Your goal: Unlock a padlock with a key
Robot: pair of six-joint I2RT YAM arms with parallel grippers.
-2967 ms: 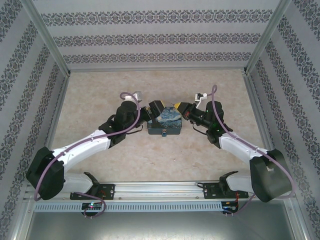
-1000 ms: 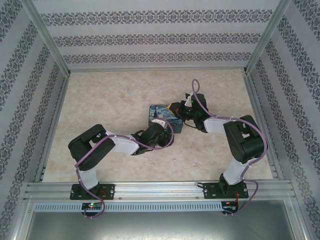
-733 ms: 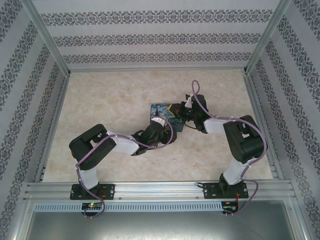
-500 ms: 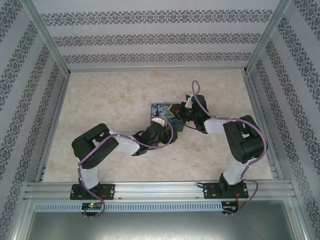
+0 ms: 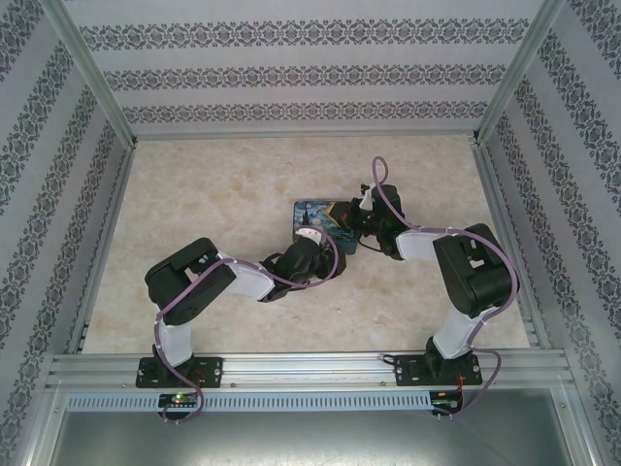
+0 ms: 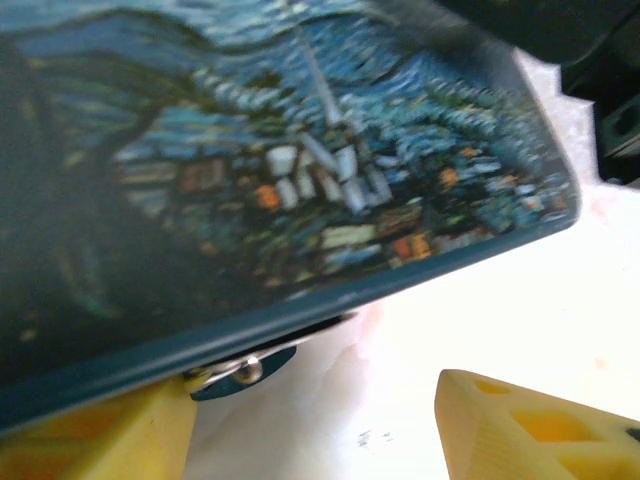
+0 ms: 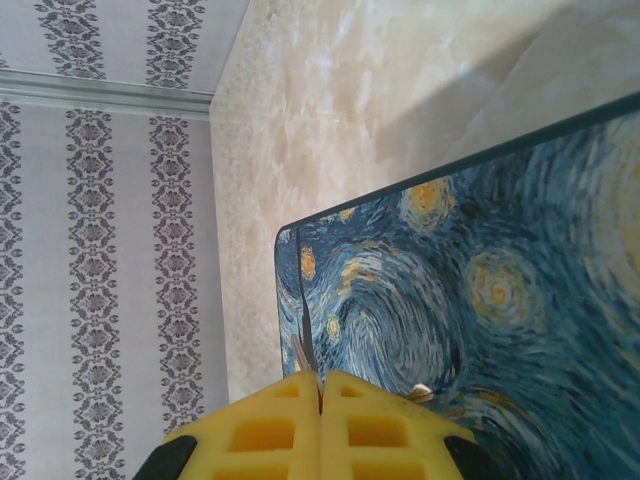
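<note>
- The padlock [image 6: 250, 362] sat tucked under the near edge of the painted tin [image 6: 300, 180]. Only a sliver of teal body and a silvery bit of metal peeked out, so its long axis could not be made out.
- The key [image 7: 306, 320] showed as a thin dark sliver, seen edge-on. It stood straight out from the right gripper's tips and ran lengthwise over the tin's starry lid, towards that lid's corner.
- The right gripper [image 7: 320, 395] had its yellow tips pressed together, with the key pinched between them.
- The left gripper [image 6: 315, 415] was spread wide and low over the table [image 6: 480, 300]. One yellow fingertip [image 6: 110, 440] lay just beside the padlock, under the tin's edge, and the other was well off to the side.
- In the top view the left arm was folded sharply at the elbow and reached in to the tin's near side. The right arm stood tall, bent over, and came at the tin from its right end.
- The tin's overhanging lid covered most of the padlock. Patterned walls [image 7: 100, 200] enclosed the table.
</note>
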